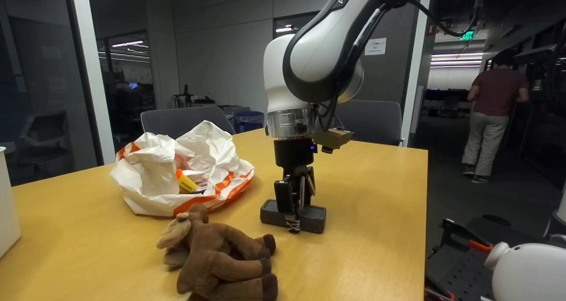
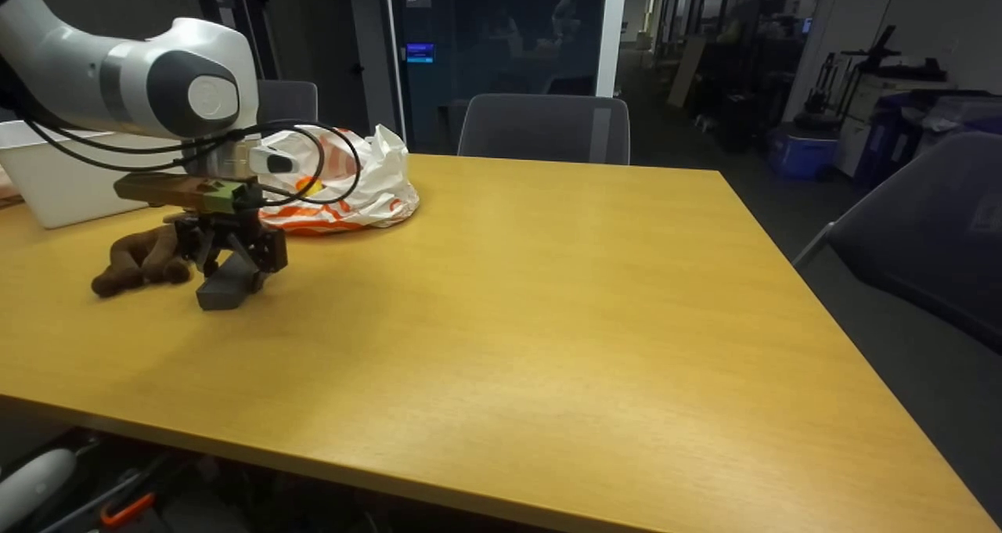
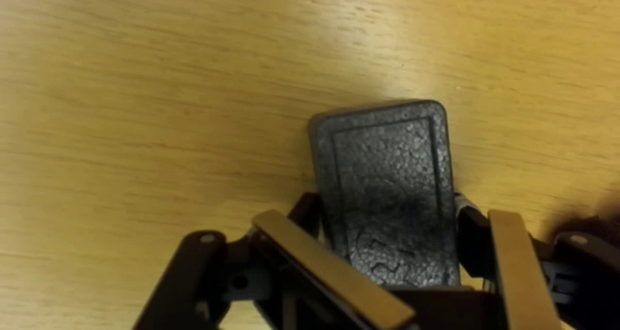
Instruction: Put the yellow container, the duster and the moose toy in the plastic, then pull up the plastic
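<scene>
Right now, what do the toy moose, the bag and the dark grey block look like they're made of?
Toy moose: probably soft plush cloth; it looks matte and velvety, with stuffed-looking legs.
Bag: thin plastic, most likely, white with orange print, because it crinkles into sharp folds.
Block: maybe hard plastic or dense foam; its top is pebbly with a slight shine, so I can't be sure.

Both exterior views overlook the table [image 2: 564, 306]; wrist view looks closely down.

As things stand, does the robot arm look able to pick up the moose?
Probably not at once: the tool straddles the duster, perhaps gripping it. Once clear of that, likely yes: the moose lies nearby, with nothing seen on top.
</scene>
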You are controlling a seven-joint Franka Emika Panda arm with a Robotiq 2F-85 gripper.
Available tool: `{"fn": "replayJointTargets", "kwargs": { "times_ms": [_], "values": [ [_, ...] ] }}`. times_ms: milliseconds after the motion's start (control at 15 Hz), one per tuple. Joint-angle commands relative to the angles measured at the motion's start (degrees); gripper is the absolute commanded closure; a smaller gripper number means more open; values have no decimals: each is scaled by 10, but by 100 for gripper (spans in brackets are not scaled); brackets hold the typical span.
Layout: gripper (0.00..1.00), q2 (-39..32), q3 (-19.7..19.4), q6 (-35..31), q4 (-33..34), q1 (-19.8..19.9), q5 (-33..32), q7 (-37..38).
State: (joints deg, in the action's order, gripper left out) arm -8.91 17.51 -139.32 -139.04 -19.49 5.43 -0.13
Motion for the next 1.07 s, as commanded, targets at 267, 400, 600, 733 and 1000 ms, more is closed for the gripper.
{"fn": "replayJointTargets", "kwargs": {
  "times_ms": [267,400,600,733,1000],
  "values": [
    [67,42,-5,60,44,-4,-153,37],
    [67,22,-5,77,86,-5,-196,58],
    [67,-12,-8,111,172,-10,-271,80],
    [67,-45,-12,134,234,-14,-310,90],
    [67,-134,-23,158,368,-32,-347,75]
  ]
}}
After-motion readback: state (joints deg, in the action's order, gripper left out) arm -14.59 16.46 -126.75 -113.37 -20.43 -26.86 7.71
